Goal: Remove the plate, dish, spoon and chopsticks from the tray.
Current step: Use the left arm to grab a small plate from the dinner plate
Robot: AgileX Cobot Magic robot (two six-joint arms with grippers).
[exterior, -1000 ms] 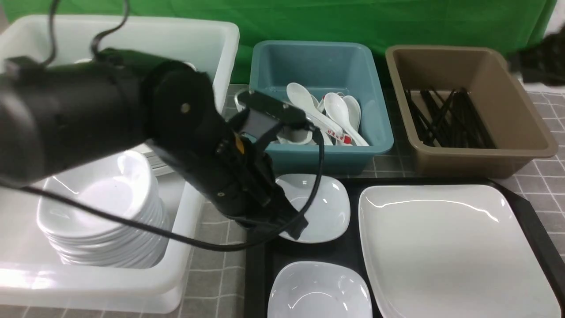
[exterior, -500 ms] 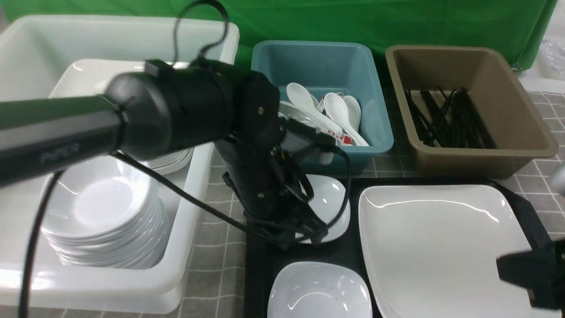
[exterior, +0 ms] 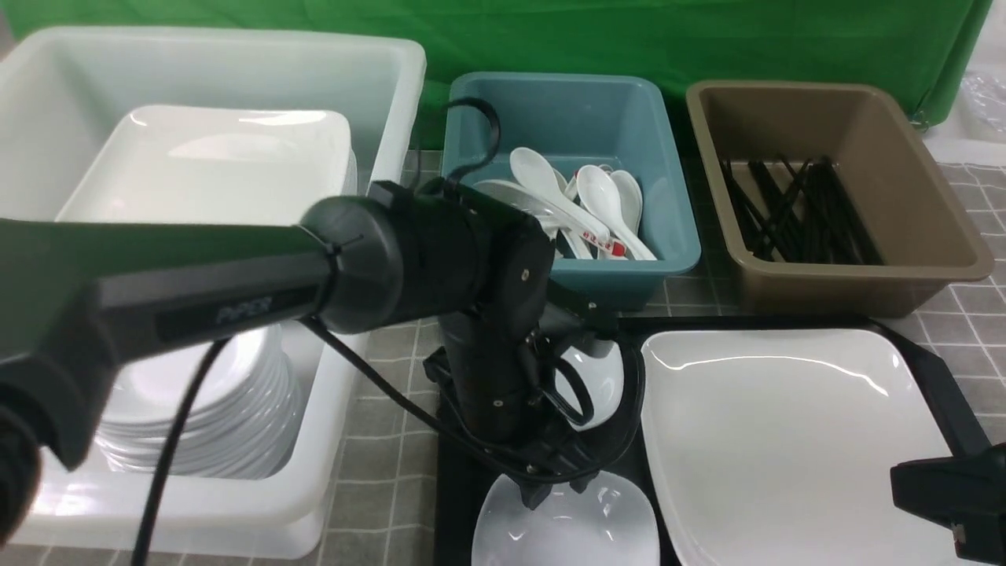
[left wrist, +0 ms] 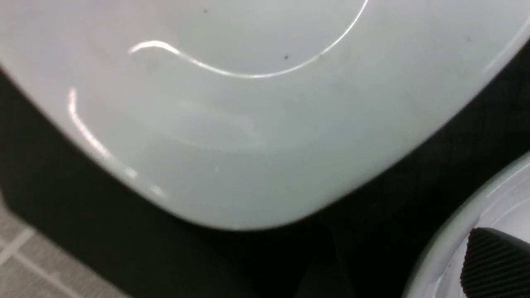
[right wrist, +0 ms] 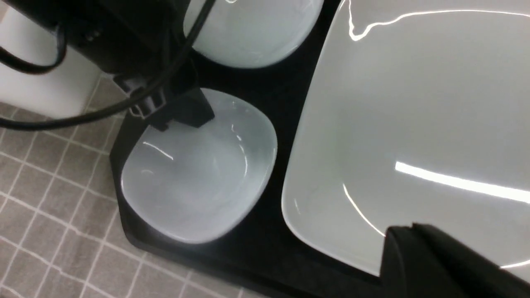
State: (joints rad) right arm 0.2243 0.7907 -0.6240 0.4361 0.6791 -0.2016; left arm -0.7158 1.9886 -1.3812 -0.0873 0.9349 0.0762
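The left jaws stood apart at the far rim of the dish (exterior: 574, 534), with one ribbed pad (left wrist: 492, 269) down inside that rim. The right jaws hung low over the near right corner of the plate (exterior: 786, 440); they were shut.

The dish sat in the near left corner of the tray (exterior: 454, 511). A second dish (right wrist: 252, 33) lay just beyond it, and the plate filled the tray's right side. The tray lay along the near edge of the bench (exterior: 385, 472), which wore a grey checked cloth. A green curtain (exterior: 629, 31) hung behind the far edge.

A white tub (exterior: 236, 47) at the left edge held stacked crockery. A teal bin (exterior: 660, 157) of spoons (exterior: 605, 204) and a brown bin (exterior: 927, 196) of chopsticks (exterior: 794, 212) stood along the far edge.

The dish was small, deep and glossy white, with rounded corners. The plate was far wider, with a shallow rim.
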